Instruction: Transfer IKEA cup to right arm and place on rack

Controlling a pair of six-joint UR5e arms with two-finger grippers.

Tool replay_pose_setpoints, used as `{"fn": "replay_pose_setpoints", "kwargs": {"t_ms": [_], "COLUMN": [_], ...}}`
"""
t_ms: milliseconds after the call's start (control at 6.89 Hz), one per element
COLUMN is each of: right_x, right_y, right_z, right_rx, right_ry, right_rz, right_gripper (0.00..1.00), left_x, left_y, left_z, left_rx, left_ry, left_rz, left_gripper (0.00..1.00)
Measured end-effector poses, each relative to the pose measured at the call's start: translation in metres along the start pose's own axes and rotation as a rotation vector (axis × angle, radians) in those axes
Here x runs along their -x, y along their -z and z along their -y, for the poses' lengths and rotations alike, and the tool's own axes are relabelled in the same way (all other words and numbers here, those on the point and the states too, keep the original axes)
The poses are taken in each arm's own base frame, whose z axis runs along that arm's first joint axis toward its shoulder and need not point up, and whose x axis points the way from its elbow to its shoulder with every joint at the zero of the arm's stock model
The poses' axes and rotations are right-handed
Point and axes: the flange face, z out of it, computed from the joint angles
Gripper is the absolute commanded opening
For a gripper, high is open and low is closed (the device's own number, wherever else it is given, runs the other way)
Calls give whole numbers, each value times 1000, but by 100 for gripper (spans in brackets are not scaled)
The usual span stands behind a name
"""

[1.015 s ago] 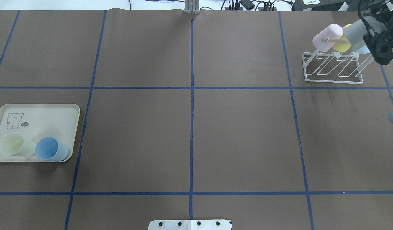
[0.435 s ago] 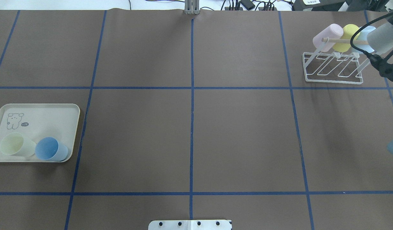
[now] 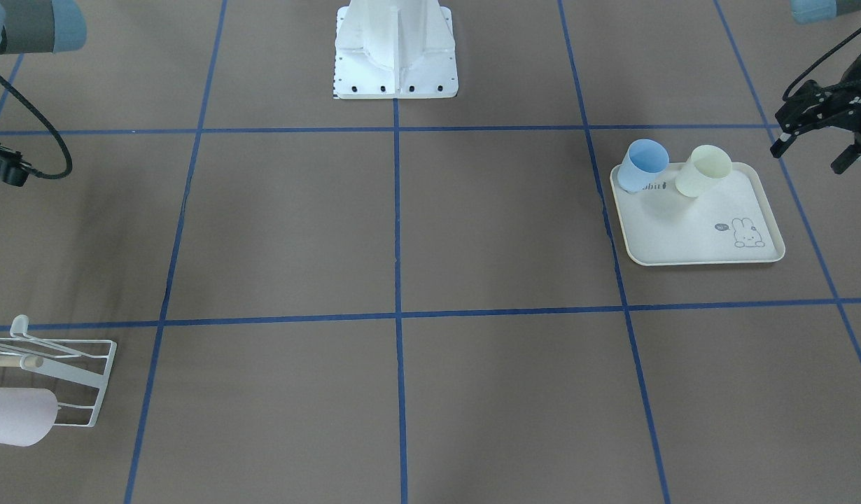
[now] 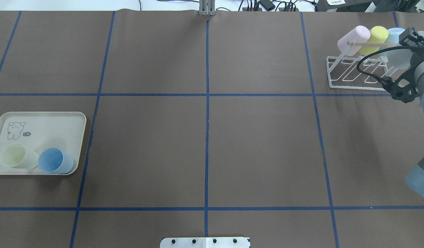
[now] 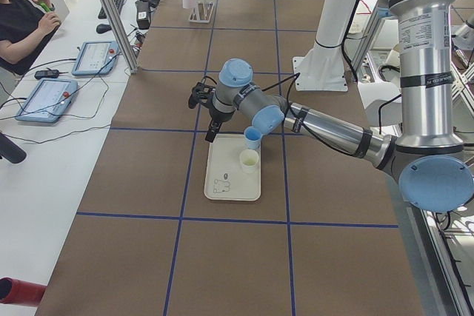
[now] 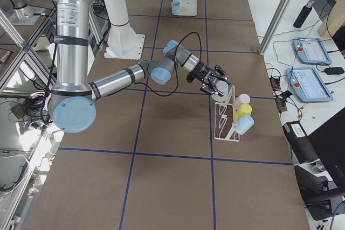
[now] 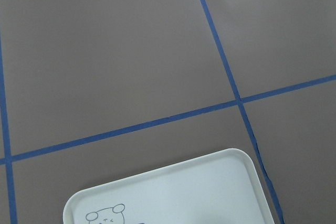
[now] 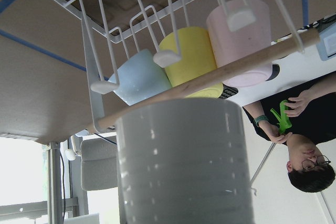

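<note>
Right gripper (image 6: 215,82) is seen clamped on the grey cup (image 8: 181,161) beside the rack (image 4: 360,88); transfer is judged done, placing left.

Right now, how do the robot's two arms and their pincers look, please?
The left arm and right arm are silver-grey tubes with light-blue joint caps. Each ends in a black two-finger pincer: the left pincer bears white lettering; on the right pincer I see none. A thick black ribbed cable loops off the right arm.
</note>
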Motion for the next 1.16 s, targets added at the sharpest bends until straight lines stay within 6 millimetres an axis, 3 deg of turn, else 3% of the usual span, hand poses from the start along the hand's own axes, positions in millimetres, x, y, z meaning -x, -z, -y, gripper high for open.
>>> {"fn": "replay_pose_setpoints", "kwargs": {"t_ms": [435,1161], "right_x": [10,-7], "right_y": [-22,-43], "right_z": [26,43], "right_rx": [34,36], "right_ry": [24,30], "right_rz": [-4,-3], "right_gripper": [0,0], "left_x": [0,0], "left_y": [-1,-1], "left_z": [0,0], "left_rx": [1,0], "left_ry": [0,-1], "left_rz": [0,-1], "left_gripper": [100,100]}}
